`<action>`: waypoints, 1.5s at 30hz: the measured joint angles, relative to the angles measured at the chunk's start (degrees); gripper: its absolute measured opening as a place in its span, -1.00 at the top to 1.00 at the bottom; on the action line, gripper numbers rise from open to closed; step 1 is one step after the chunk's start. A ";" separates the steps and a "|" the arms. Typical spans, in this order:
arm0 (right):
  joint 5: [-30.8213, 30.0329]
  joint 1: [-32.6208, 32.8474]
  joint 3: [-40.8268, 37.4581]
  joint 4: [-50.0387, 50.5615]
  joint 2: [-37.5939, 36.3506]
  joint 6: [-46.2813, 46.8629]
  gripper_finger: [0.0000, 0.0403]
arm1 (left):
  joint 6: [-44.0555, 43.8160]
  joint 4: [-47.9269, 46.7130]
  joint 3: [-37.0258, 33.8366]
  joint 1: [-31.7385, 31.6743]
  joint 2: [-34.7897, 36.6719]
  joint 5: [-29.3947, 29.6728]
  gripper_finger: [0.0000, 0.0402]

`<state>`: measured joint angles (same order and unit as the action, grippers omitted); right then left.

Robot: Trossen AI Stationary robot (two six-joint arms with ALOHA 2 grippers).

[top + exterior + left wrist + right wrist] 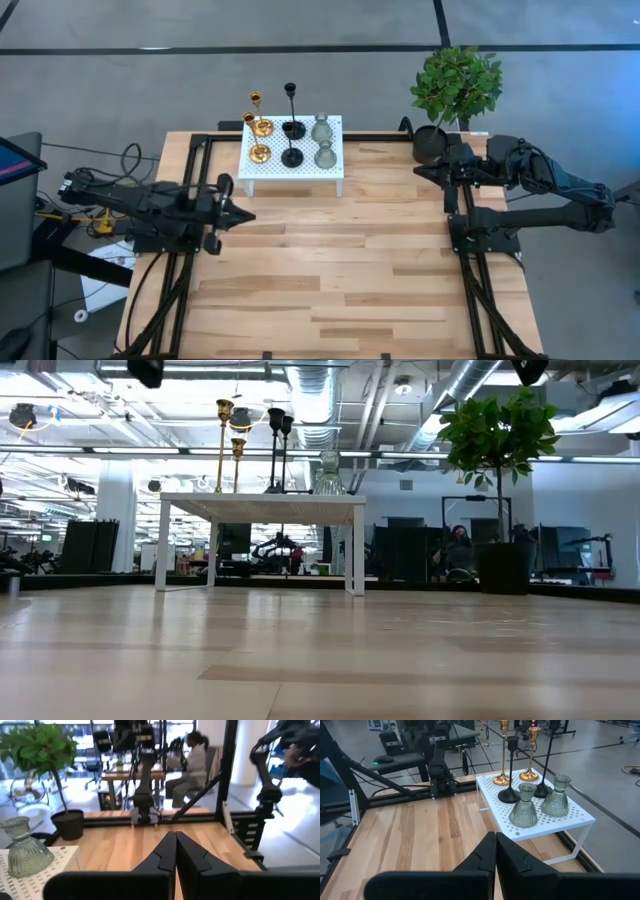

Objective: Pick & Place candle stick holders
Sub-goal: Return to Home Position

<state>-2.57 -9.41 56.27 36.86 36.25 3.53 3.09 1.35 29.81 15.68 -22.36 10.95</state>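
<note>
Six candle stick holders stand by their bases on a white perforated stand at the table's far middle: two gold, two black, two grey-green bottle-shaped. They also show in the right wrist view: gold, black, grey-green. My left gripper is shut and empty at the table's left, near the stand's near left corner. My right gripper is shut and empty at the far right.
A black pot with a green plant stands at the table's far right corner, next to my right gripper. The bare wooden tabletop stretches from the stand to the near edge. A seated person shows in the room beyond.
</note>
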 joint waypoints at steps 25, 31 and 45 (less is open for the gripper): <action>-0.09 0.00 -0.02 0.55 -0.39 3.61 1.00 | 1.89 -1.96 -9.13 0.00 22.35 3.42 0.98; 1.09 0.00 -0.02 0.52 -1.37 3.65 1.00 | -3.79 -1.26 -13.86 0.00 22.34 3.31 0.98; 2.78 0.00 -0.02 0.40 -6.73 4.97 1.00 | -7.52 11.06 -29.49 0.00 21.27 -7.40 0.98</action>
<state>0.21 -9.41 56.25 37.27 29.52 8.50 -4.43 12.41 0.32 15.68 -1.09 3.55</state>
